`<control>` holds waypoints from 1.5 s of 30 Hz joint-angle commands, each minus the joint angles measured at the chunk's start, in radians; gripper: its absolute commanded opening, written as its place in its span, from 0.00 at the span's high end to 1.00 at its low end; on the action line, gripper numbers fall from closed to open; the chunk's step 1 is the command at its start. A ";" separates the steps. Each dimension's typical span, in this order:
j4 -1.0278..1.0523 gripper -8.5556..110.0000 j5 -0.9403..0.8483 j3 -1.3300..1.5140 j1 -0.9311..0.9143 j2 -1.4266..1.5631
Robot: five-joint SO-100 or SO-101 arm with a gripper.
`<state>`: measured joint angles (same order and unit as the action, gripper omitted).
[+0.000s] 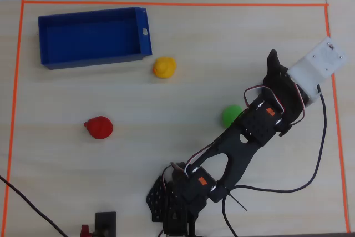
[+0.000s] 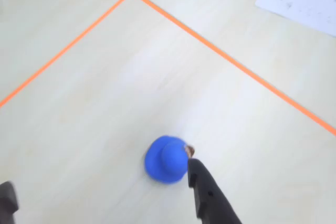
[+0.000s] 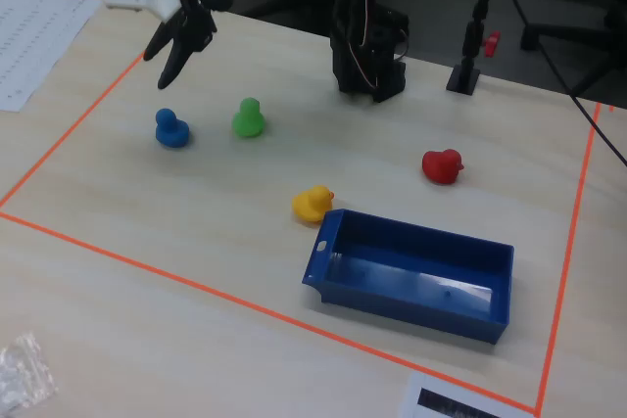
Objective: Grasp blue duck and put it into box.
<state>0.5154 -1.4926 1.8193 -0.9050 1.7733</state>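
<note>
The blue duck point(image 2: 167, 159) stands on the pale table; in the fixed view point(image 3: 171, 129) it is left of the green duck. It is hidden under the arm in the overhead view. My gripper point(image 2: 105, 195) is open and hovers above the duck; one black finger point(image 2: 210, 198) has its tip just beside the duck's beak, the other finger point(image 2: 6, 200) is far to the left. In the fixed view the gripper point(image 3: 165, 64) hangs above and slightly behind the duck, and it also shows in the overhead view point(image 1: 275, 67). The empty dark-blue box point(image 1: 143, 31) sits at the top left of the overhead view, and at the front of the fixed view point(image 3: 323, 256).
A green duck point(image 1: 231, 115) point(image 3: 249, 118) stands close to the arm. A yellow duck point(image 1: 165, 67) point(image 3: 313, 203) is next to the box's short side. A red duck point(image 1: 99, 127) point(image 3: 442, 166) stands apart. Orange tape point(image 2: 220, 53) borders the work area; a printed sheet point(image 3: 29, 36) lies outside it.
</note>
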 commanded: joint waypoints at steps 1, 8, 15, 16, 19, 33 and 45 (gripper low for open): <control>-0.141 0.55 -0.002 -0.002 -0.026 -0.058; -0.227 0.54 0.012 -0.038 -0.057 -0.199; -0.282 0.54 0.008 0.009 -0.077 -0.239; -0.284 0.54 0.011 0.009 -0.077 -0.247; -0.287 0.54 0.014 0.017 -0.078 -0.267; -0.344 0.55 0.023 0.063 -0.054 -0.350; -0.387 0.60 0.034 0.120 -0.018 -0.394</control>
<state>0.1565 -1.4726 1.9405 -0.9403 1.3775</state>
